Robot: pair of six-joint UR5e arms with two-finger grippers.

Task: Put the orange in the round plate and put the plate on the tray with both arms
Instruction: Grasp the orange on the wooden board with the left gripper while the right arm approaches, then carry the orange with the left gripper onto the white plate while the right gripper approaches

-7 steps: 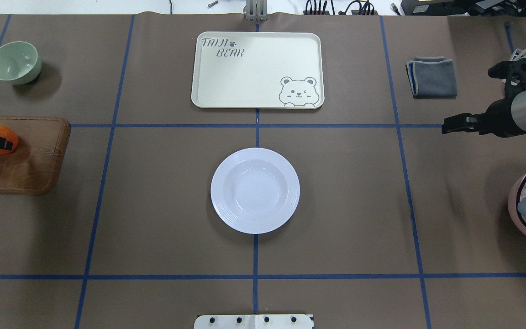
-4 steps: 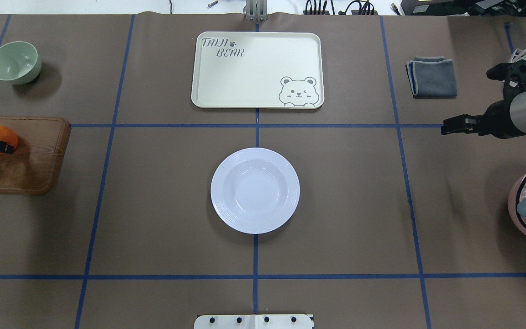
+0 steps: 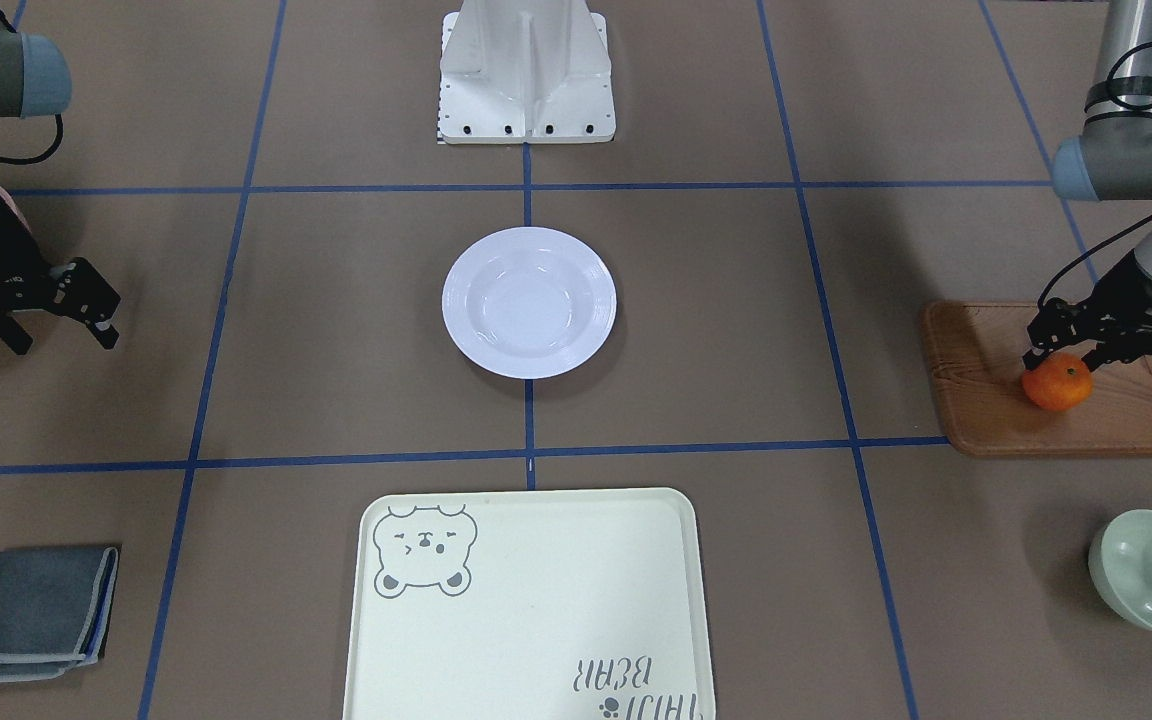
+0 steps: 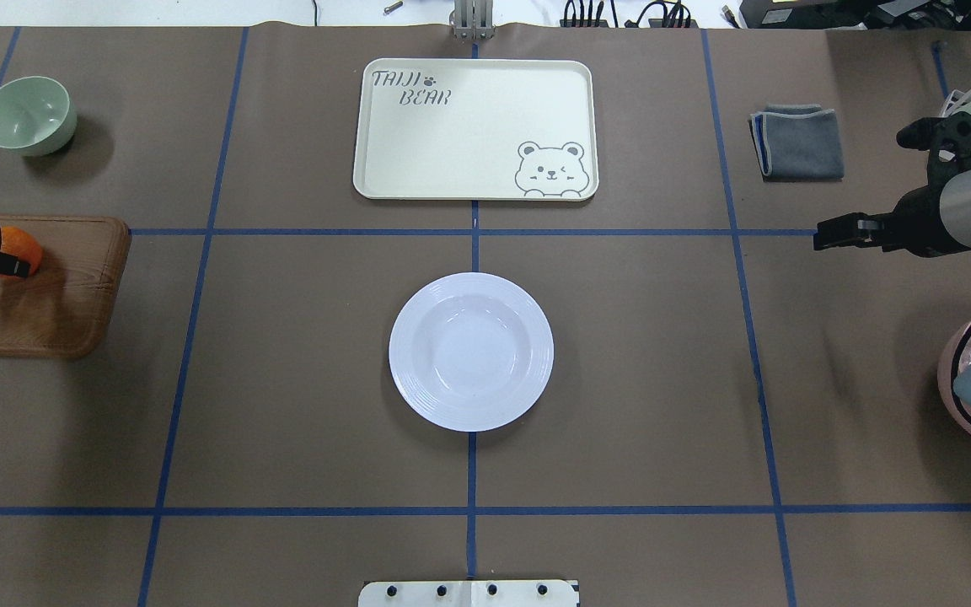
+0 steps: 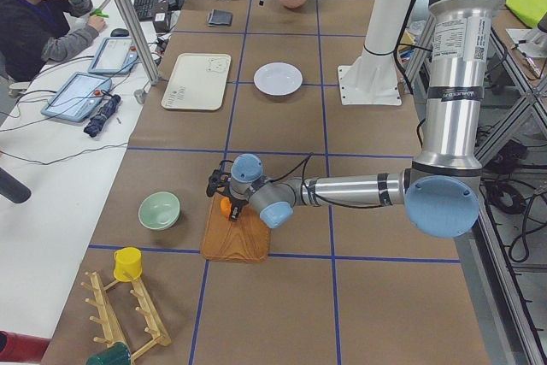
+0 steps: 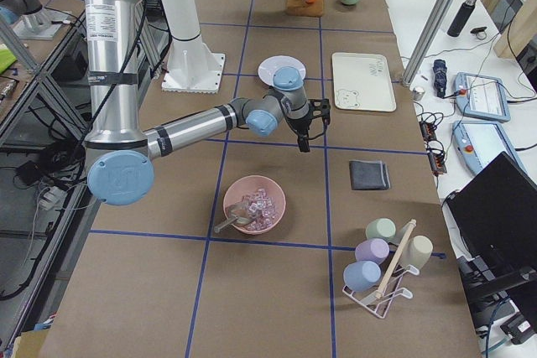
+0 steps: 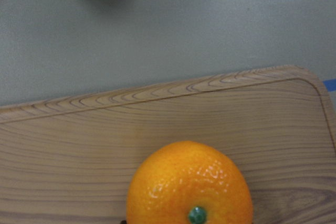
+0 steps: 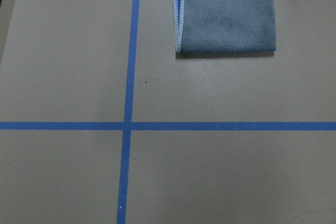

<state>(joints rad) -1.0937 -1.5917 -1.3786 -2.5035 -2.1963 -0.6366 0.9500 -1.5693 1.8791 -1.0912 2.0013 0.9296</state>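
Observation:
The orange [image 3: 1058, 385] is over the brown wooden board [image 3: 986, 410] at the table's left end, and my left gripper [image 3: 1060, 360] is shut on it from above. The left wrist view shows the orange [image 7: 189, 187] close up at the bottom, with the board [image 7: 157, 119] under it. The white round plate [image 4: 470, 351] is in the middle of the table with nothing in it. Beyond it lies the cream bear tray [image 4: 469, 126], bare. My right gripper [image 3: 64, 344] hangs open over the table at the right, holding nothing.
A mint-green bowl [image 4: 28, 114] stands at the far left behind the board. A folded grey cloth [image 4: 797, 141] lies at the far right. A pink bowl [image 6: 254, 204] sits near the right arm's base. A person sits at a side desk in the exterior left view.
The orange and my left gripper have barely moved, but the gripper has closed on the orange. My right gripper has barely moved.

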